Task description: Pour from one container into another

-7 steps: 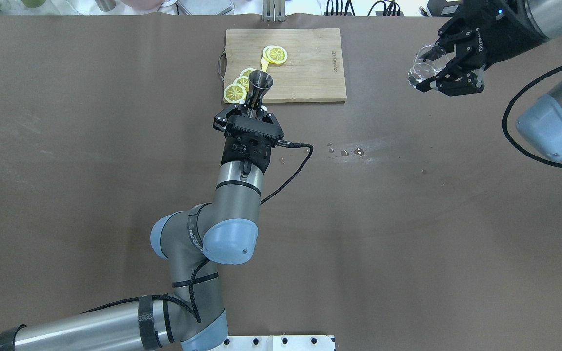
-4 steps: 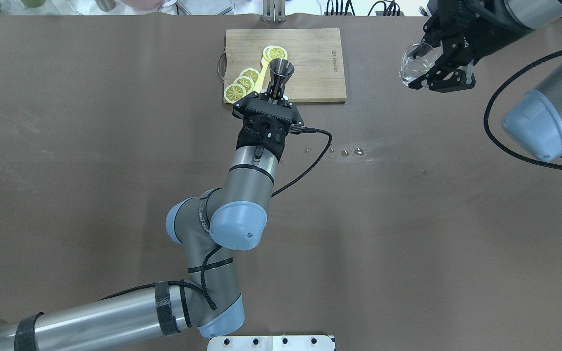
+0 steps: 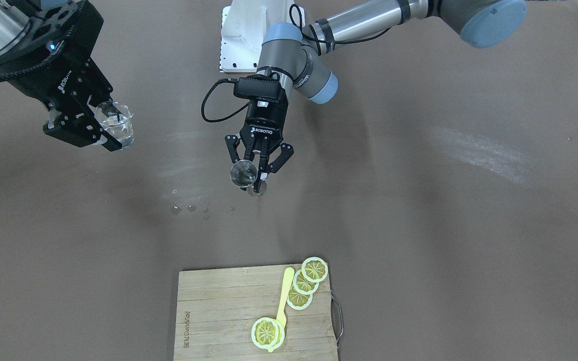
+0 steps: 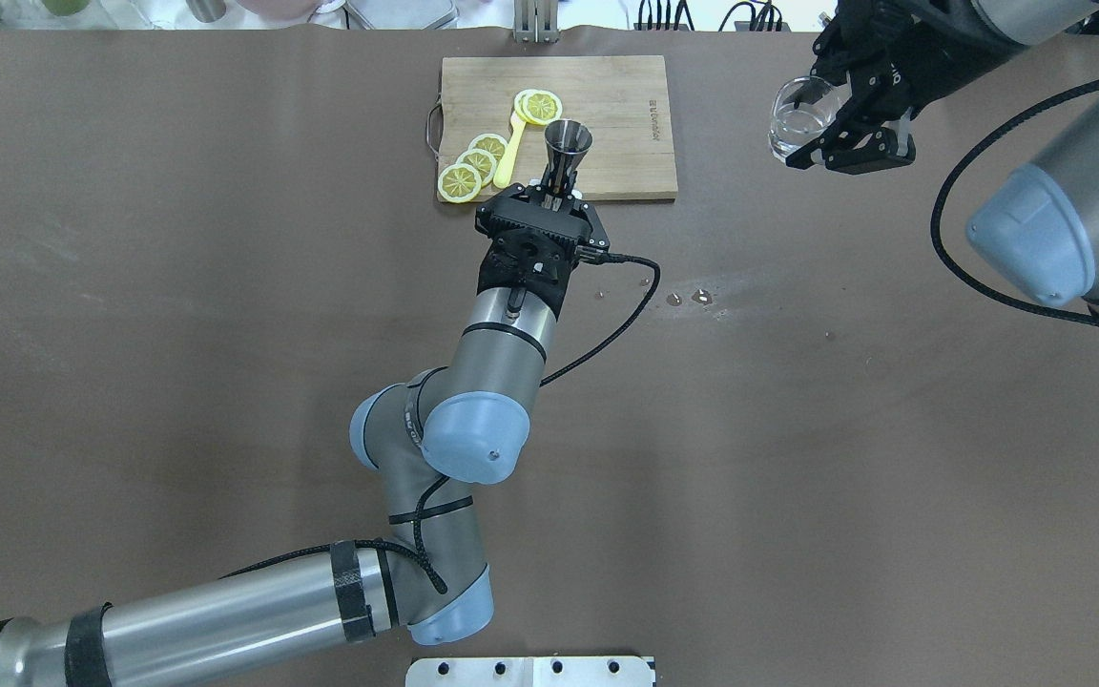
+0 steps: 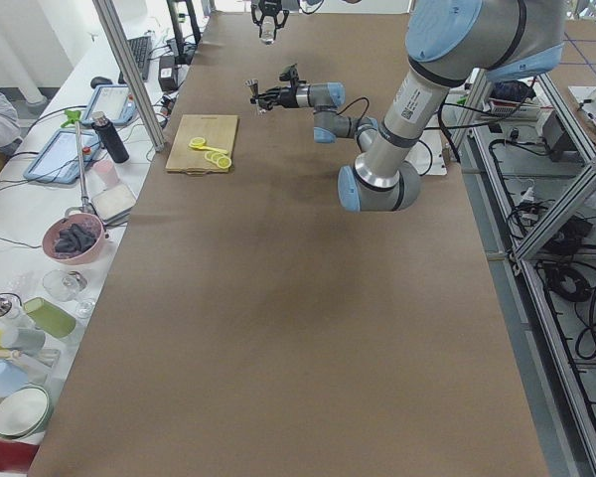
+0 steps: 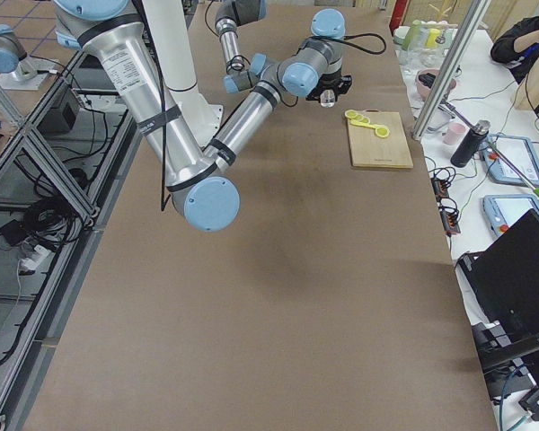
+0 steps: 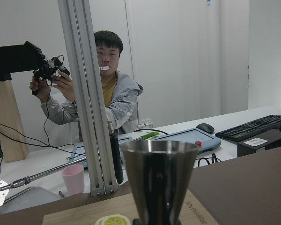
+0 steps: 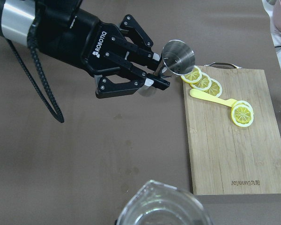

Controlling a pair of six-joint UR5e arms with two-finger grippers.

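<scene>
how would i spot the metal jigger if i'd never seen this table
Find the wooden cutting board with lemon slices. Between it and the robot, the left gripper holds the jigger upright. It is hourglass-shaped steel, unlike the clear glass cup.

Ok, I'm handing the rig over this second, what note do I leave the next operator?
Left end effector: shut on the silver metal hourglass-shaped jigger, upright, raised above the brown table.
Right end effector: shut on the small clear glass cup, raised, well apart from the jigger.
Done: both containers picked up.
Left: bring the cup over the jigger, tilt and pour.
A few drops lie on the table.
</scene>
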